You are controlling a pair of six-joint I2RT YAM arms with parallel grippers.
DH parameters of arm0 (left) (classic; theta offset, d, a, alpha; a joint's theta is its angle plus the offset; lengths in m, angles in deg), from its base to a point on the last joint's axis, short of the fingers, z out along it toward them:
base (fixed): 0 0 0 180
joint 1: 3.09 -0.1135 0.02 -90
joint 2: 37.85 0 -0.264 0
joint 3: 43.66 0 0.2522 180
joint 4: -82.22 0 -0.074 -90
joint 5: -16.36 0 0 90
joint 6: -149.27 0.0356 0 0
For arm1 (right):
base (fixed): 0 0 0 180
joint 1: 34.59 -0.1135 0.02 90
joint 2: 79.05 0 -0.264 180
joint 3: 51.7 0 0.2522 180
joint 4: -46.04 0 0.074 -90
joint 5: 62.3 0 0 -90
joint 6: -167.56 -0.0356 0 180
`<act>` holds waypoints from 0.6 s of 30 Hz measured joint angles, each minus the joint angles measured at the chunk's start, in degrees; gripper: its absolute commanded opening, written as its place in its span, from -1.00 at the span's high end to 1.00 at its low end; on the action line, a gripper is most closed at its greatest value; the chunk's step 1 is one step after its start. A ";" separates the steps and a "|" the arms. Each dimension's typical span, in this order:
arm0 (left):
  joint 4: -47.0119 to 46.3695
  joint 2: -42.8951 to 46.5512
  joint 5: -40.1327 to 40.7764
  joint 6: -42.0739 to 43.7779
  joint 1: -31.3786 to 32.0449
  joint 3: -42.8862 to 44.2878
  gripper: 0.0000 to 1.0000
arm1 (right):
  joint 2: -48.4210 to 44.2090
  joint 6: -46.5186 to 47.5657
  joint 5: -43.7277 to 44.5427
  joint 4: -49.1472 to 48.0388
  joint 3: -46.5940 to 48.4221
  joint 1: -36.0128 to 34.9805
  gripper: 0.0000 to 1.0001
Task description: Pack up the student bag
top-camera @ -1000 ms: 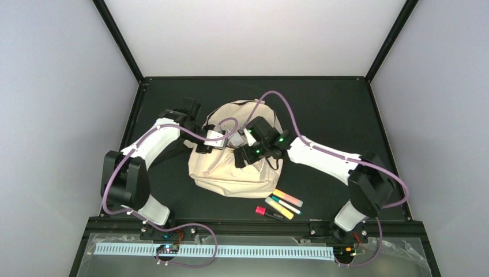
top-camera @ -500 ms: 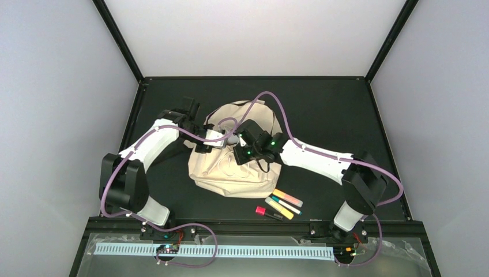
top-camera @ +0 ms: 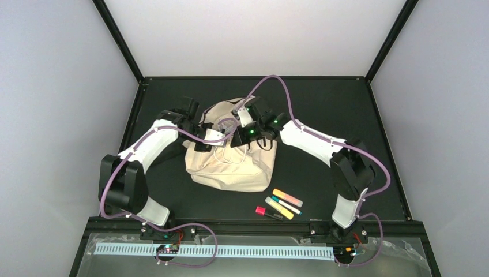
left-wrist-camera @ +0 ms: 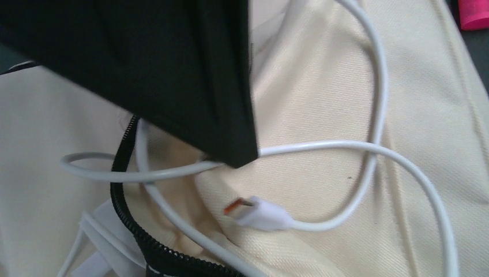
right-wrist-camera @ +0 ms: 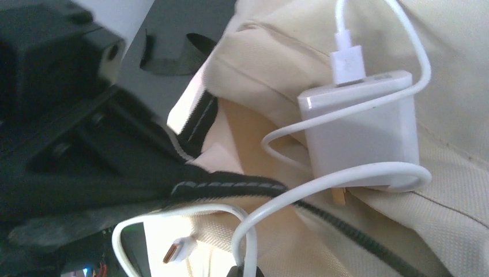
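The student bag, cream fabric with dark zippers, lies mid-table with its far end raised. My left gripper is shut on the bag's black zipper edge and holds the opening up. A white charger brick rests on the fabric by the opening. Its white cable loops over the bag, and the USB plug rests on the cloth. My right gripper is shut on that cable just above the bag. The left wrist view shows the cable and plug lying on the cream cloth.
Several highlighters and markers lie on the black table in front of the bag, to the right. A pink one shows at the corner of the left wrist view. Black frame posts rise at the table's far corners.
My right gripper closed on the white cable and moved toward the far side of the bag, drawing the cable up. The bag's top shifted slightly left. The left gripper kept its hold.
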 measured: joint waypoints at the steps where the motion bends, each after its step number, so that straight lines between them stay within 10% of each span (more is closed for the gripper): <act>1: -0.31 0.00 0.07 0.02 0.00 -0.22 0.97 | 0.96 -0.39 -1.25 -0.85 0.07 0.81 0.98; 18: -0.76 0.04 -0.83 -1.68 0.00 -0.50 0.97 | -4.39 -1.95 -10.73 -9.49 -3.87 5.42 0.52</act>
